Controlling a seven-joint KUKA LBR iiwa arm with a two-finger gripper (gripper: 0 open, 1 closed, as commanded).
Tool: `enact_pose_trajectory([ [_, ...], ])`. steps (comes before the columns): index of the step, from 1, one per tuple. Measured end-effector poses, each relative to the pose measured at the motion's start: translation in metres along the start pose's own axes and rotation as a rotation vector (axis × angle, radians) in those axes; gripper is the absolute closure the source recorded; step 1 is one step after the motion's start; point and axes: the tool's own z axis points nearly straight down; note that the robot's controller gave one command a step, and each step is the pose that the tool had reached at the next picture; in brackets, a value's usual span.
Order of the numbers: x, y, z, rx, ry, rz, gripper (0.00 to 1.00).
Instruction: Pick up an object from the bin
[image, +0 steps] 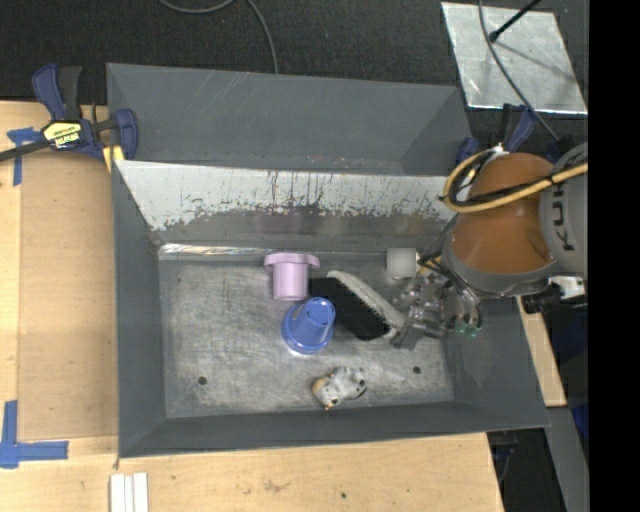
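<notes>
One blk brush (360, 316) lies just L of gripper (414, 328); open/shut can't tell.

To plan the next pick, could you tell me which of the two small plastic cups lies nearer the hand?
The blue plastic cup, beside the black brush; the lilac plastic cup sits farther back, away from the hand.

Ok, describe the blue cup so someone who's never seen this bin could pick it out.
Start at the middle of the floor of the grey bin. The blue cup sits there, just below the pink cup in the picture and left of the black brush. It is the only blue thing in the bin.
</notes>
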Motion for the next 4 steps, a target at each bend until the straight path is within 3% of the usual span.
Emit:
enact_pose_trajectory([
  [4, -0.002, 0.000, -0.052, -0.001, -0.008, -0.001, 1.00],
])
